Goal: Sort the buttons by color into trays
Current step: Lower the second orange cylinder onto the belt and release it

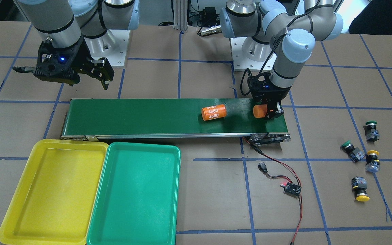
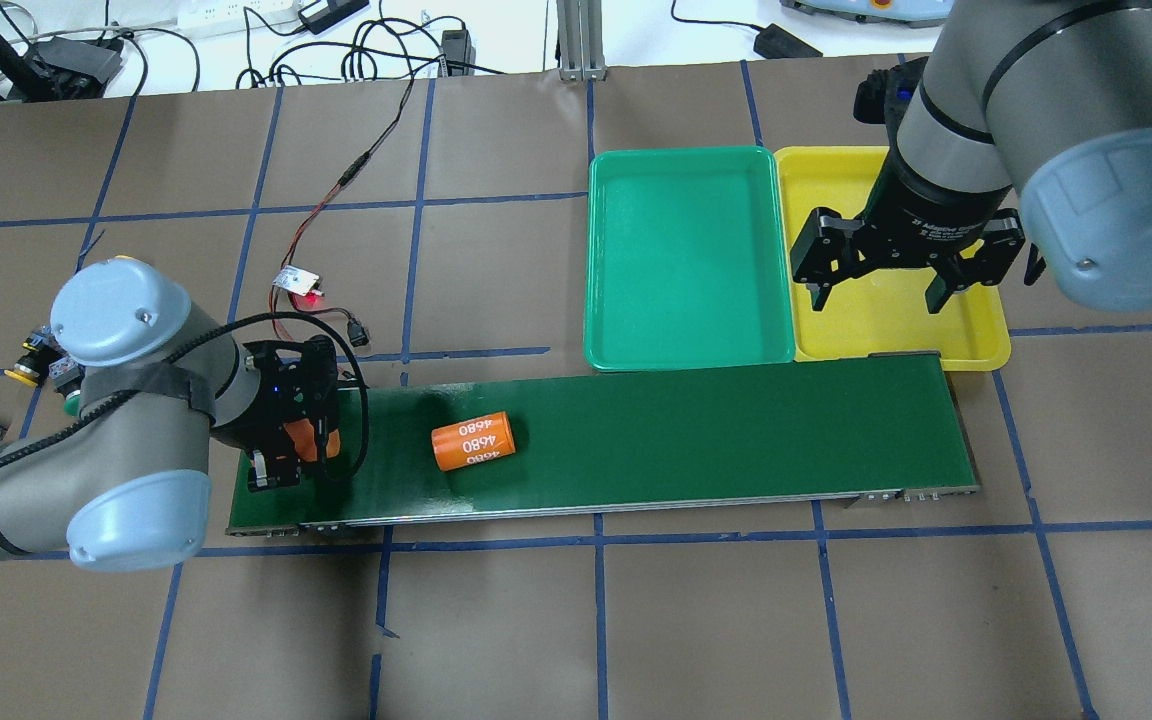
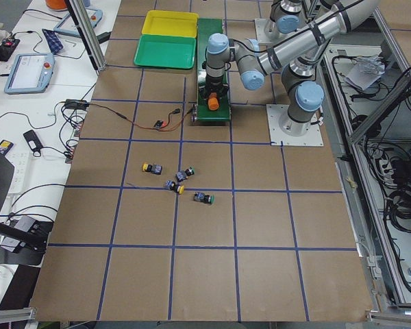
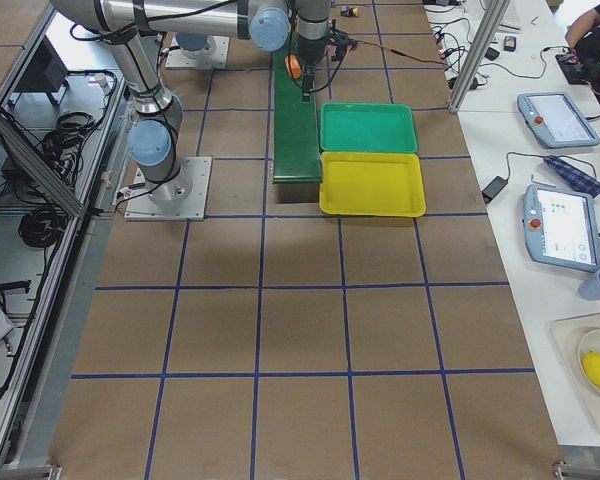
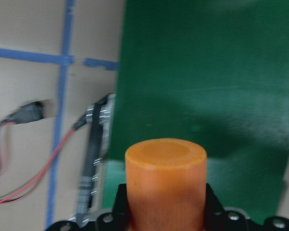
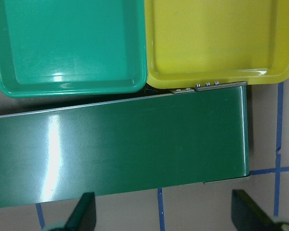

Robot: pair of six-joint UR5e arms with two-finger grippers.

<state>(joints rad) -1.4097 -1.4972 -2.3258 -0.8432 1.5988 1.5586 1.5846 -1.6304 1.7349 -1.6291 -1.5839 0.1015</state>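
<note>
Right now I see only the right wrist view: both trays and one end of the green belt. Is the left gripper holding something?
Observer: Yes. The left gripper is shut on an orange cylinder, at the other end of the conveyor belt.
Operator: Does something else lie on the belt?
Observer: One more, the cylinder marked 4680, lies on its side there, apart from the gripper.
Operator: Where are the buttons?
Observer: All four lie on the table past that end of the belt: a green button, a second green button, a yellow button and a second yellow button.
</note>
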